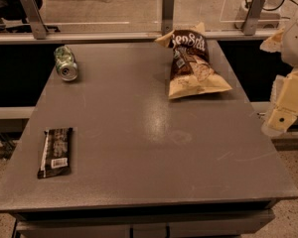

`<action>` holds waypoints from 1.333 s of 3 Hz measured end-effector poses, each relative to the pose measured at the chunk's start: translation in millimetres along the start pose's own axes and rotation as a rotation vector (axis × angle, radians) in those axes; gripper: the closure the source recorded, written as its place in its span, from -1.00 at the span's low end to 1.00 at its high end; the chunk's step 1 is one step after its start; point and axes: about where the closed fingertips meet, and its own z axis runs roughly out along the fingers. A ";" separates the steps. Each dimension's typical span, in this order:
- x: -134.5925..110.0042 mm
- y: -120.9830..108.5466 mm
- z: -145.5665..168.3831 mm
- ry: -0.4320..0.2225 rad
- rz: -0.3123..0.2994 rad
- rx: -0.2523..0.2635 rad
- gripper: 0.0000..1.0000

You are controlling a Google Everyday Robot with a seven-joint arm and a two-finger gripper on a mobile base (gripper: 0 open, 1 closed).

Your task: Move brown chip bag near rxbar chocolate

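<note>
A grey table [154, 152] fills the camera view. The brown chip bag [191, 66] lies at upper centre-right, with the chocolate bar [55, 151] well apart at lower left and a green can [65, 63] at upper left. The gripper [284, 114] hangs at the right edge, beside the table; it is open. It would do best to come down on the bag's middle, pinch gently, and carry it clear of the can.
</note>
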 end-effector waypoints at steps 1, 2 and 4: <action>0.0 -0.1 0.0 0.000 0.000 0.000 -1.00; -5.3 -13.0 1.6 -0.033 0.015 0.029 -1.00; -72.8 -103.9 26.7 -0.221 0.044 0.116 -1.00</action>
